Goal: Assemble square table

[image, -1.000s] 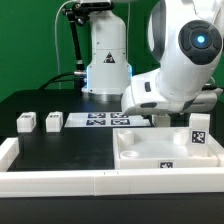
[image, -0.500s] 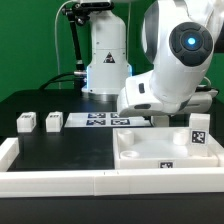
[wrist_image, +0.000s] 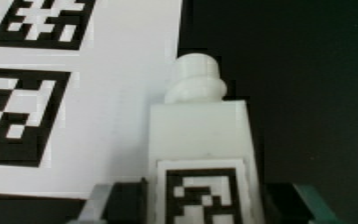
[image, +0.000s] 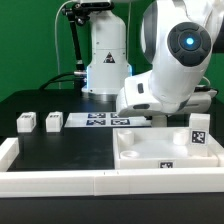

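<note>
- By my reading, assembly is at an early stage. The table top (image: 140, 152) lies rim-up at the near corner of the counter (image: 60, 150), on the exterior view's right, and no leg is plainly fastened into it.
- An upright leg (image: 198, 130) stands at the top's near corner, by the counter's edge on the exterior view's right. I cannot tell whether it is seated or merely standing there.
- The first loose leg (image: 26, 122) and the second loose leg (image: 52, 122) sit just beside each other near the counter's far edge, on the exterior view's left, apart from the top.
- In the wrist view the gripper (wrist_image: 197, 200) has its jaws against both sides of the held leg (wrist_image: 202, 130), seemingly clamped on it. The leg's peg end lies over the edge of the marker board (wrist_image: 105, 80).
- Still to do, as I judge it: fit the held leg, then the two loose ones.
- The mid-counter is bare and gives open room. The front rail (image: 60, 182) and the side rail (image: 8, 150) fence the near edge and the edge on the exterior view's left. The top's raised rim and the upright leg crowd the near corner.
</note>
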Motion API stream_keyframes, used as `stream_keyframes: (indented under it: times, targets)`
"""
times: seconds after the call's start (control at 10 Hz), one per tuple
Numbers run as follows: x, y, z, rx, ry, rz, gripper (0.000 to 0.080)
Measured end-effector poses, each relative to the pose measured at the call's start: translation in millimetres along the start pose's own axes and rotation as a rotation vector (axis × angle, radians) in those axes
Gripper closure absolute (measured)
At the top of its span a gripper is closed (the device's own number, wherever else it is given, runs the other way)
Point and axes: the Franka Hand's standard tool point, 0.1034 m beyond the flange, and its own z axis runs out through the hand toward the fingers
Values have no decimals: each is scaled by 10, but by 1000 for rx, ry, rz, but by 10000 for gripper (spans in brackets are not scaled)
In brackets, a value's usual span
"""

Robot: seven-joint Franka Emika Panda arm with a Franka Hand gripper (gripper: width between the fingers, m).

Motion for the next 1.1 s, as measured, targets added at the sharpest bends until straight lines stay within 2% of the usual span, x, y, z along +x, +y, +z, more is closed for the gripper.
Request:
stream_keyframes:
  times: [0.1, 0.3, 0.5, 0.6, 0.7, 0.9, 1.1]
  targets:
    - [-32, 15, -39, 5, -9, -4, 511]
    - [-228, 59, -352, 36, -18, -2, 511]
    - [-429, 116, -670, 53, -10, -10, 509]
    - [-478, 133, -771, 54, 8, -17, 509]
    - [-516, 123, -791, 56, 31, -11, 509]
    - [-471, 131, -797, 56, 66, -9, 509]
    - [-277, 211, -837, 57, 248, -41, 509]
